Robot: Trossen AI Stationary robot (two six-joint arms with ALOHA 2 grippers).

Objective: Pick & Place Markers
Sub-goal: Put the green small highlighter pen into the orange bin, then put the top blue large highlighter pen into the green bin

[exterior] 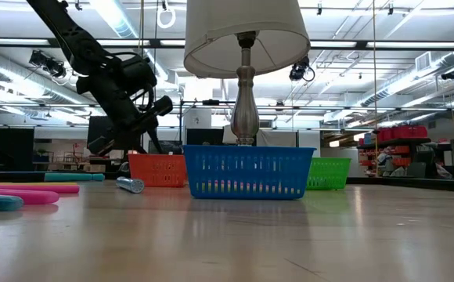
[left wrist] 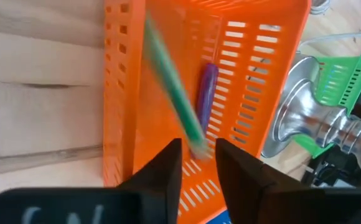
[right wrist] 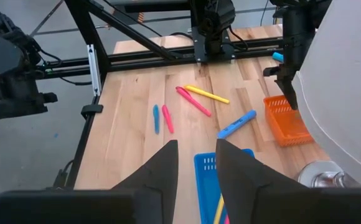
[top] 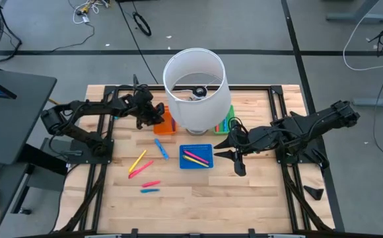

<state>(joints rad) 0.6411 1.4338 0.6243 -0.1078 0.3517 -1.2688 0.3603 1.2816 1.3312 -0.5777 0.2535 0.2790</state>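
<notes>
Dropping the green marker (left wrist: 174,102) from your left gripper (left wrist: 197,163), whose fingers are just parting above the orange tray (left wrist: 121,93) at ten o'clock from the lamp (top: 195,86), you could bounce it out.

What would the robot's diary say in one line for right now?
left hand: over orange tray, open, dropping green marker | purple marker: in tray | right hand: waiting by blue tray

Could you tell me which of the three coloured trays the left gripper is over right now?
The orange tray, left of the lamp base. The left gripper hangs over it, a green marker blurred inside; the blue tray and green tray lie farther right.
</notes>
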